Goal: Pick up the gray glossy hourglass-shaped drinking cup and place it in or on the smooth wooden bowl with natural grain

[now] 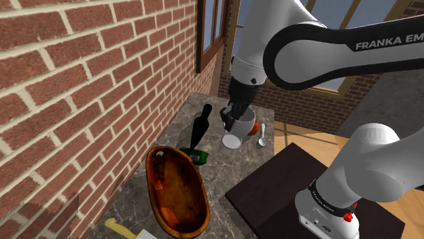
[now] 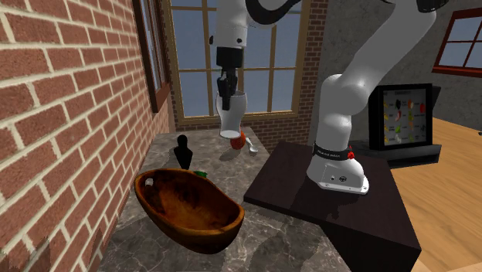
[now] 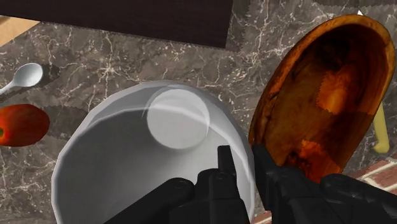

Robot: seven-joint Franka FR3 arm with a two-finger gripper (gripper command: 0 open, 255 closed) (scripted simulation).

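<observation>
The marble surface (image 1: pixel 234 170) carries the wooden bowl (image 1: pixel 178 193). Past the bowl's far end, the pale cup (image 1: pixel 246 129) hangs under the tool (image 3: pixel 242 158), seemingly lifted clear of the surface; the tool is clamped on its rim, one finger inside.

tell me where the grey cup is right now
In the shoulder view the grey cup is clasped by the gripper at the far end of the counter, beside the white spoon and up and right of the wooden bowl.
</observation>
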